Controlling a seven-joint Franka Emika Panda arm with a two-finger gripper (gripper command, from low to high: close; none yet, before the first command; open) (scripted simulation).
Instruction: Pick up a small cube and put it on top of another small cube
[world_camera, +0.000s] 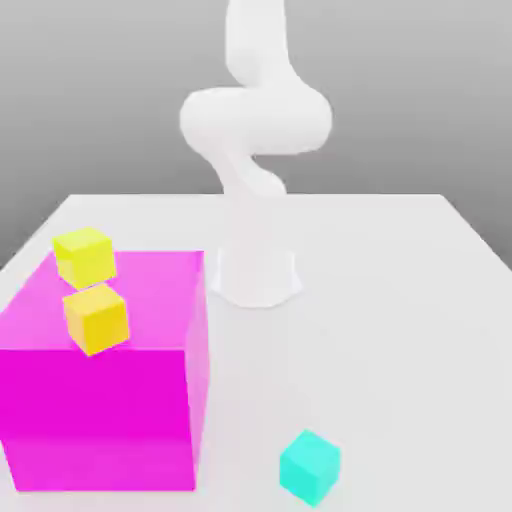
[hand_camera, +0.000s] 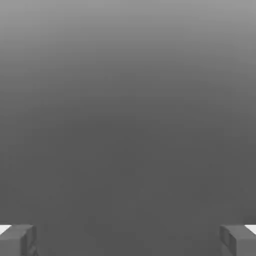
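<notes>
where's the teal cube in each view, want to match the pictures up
Exterior view: the small teal cube sits on the white table, near the bottom edge, right of the big magenta cube.
Hand view: not in it; two fingertips against grey.
Shared landmark: the grey backdrop.

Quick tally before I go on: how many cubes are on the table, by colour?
Yellow cubes: 2
Big magenta cube: 1
Small teal cube: 1
Total: 4
</notes>
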